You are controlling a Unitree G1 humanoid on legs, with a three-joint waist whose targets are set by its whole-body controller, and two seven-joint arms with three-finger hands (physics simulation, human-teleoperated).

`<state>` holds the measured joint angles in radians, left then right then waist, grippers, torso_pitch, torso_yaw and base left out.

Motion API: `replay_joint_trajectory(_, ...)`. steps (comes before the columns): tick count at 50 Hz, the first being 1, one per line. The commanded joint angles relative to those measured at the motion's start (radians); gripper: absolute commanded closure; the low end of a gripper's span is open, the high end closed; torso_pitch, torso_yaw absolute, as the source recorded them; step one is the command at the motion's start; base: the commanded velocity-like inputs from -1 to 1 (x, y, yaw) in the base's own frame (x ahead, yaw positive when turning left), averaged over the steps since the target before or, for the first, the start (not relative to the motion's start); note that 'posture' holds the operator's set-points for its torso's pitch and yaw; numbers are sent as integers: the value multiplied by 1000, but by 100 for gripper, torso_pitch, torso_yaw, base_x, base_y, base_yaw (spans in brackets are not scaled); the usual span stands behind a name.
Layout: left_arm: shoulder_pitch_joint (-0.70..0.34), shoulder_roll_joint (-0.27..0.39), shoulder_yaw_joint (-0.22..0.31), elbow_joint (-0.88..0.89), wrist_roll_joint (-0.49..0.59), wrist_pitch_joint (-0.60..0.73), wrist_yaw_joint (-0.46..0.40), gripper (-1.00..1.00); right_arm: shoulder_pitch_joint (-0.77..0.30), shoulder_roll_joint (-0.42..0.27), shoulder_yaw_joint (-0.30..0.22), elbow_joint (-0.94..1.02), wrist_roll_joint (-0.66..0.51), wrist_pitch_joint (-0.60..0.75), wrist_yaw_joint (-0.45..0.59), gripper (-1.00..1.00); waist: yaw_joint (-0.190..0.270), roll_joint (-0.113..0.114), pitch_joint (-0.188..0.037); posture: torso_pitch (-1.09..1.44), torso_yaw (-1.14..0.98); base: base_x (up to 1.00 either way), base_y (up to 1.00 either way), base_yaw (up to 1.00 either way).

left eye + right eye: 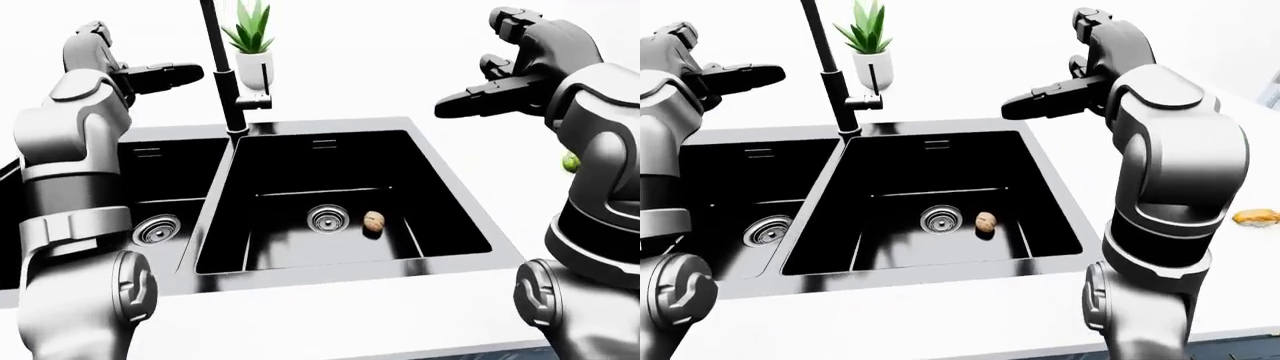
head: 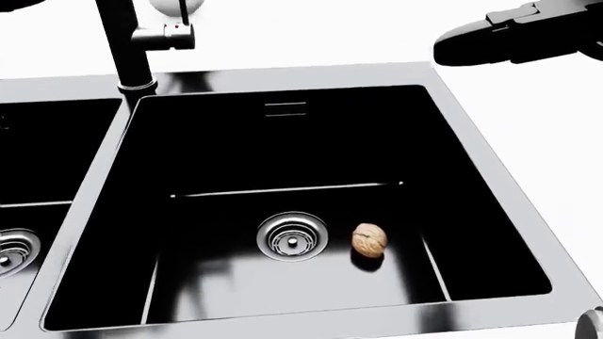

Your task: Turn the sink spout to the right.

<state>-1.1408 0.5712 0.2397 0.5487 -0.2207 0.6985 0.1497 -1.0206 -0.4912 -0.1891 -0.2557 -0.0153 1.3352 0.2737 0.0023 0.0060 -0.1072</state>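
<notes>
Nothing done on the actual turn yet, judging by the layout: neither hand touching the tap (image 1: 222, 71), so the whole job looks left to do. Two hands up, both raised above the desk (image 1: 420, 60) and well apart from the black tap post. Left hand (image 1: 150, 77) hanging out to the left of the post in the left-eye view, fingers stretched out loose, holding nothing. Right hand (image 1: 500, 75) off to the upper right, also spread wide and empty, with one finger pointing back toward the tap. Tap itself standing on the sink's top rim right at the divider between the basins, side lever (image 1: 254, 99) sticking out to the right; top of the spout cut off by the frame, so can't tell which way it points right now. Count-wise: one double sink (image 1: 330, 126) with two basins, two drains (image 1: 328, 217), one walnut (image 2: 370, 240) just right of the right basin's drain, one potted plant (image 1: 252, 45) above the tap, one green thing (image 1: 571, 160) peeking past the right arm, one orange-ish bit of food (image 1: 1256, 217) on the desk at far right in the right-eye view. Probably a reach to the spout first, then the push right.
</notes>
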Motion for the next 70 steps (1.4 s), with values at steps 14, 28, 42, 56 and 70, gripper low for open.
replay_joint_trajectory(14, -43, 17, 6, -28, 3, -33, 0, -100, -26, -7, -13, -26, -7, -31, -4, -100, -5, 6, -129, -37, 0, 0, 0, 0)
replay_joint_trajectory(28, -46, 11, 8, -24, -4, -32, 15, -100, -21, -11, -19, -35, -2, -26, -4, -100, 3, 1, -192, -46, 0, 0, 0, 0)
replay_joint_trajectory(42, -222, -6, -19, 346, 34, -227, 35, -100, -36, -13, -14, -29, 1, -23, -3, -100, 14, -8, -193, -46, 0, 0, 0, 0)
replay_joint_trajectory(56, -284, -26, -26, 594, 75, -370, 66, -100, -39, -12, -16, -33, 1, -20, -5, -100, 12, -10, -200, -46, 0, 0, 0, 0)
replay_joint_trajectory(70, -310, -53, -32, 584, 76, -368, 100, -100, -33, -16, -21, -43, 8, -14, -8, -100, 6, -10, -204, -46, 0, 0, 0, 0)
